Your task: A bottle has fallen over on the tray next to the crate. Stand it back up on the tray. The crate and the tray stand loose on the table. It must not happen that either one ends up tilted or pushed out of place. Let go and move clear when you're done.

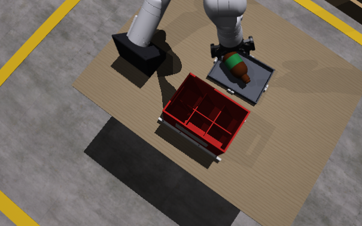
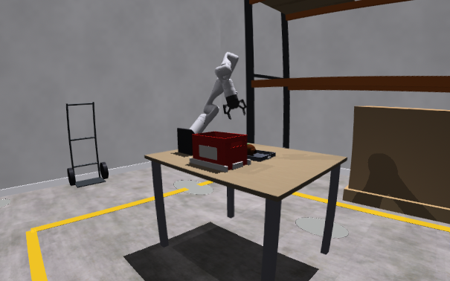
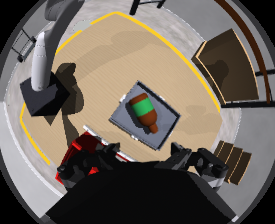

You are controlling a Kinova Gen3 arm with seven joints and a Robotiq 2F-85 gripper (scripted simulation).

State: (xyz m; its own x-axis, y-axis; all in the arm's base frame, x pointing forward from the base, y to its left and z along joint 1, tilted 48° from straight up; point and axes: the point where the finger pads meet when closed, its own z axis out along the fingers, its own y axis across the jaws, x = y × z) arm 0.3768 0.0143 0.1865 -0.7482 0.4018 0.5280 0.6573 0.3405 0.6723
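A brown bottle (image 1: 236,67) with a green label lies on its side on the dark grey tray (image 1: 239,79). Its neck points toward the tray's front right. It also shows in the wrist view (image 3: 145,112), lying on the tray. My gripper (image 1: 232,49) hangs high above the tray's back end, open and empty. In the exterior view the gripper (image 2: 234,108) is well above the table, and the bottle (image 2: 250,149) peeks out behind the crate.
A red crate (image 1: 206,113) with inner dividers stands just in front left of the tray. The arm's black base (image 1: 139,54) sits at the back left of the table. A tall shelf rack (image 2: 358,82) stands behind the table.
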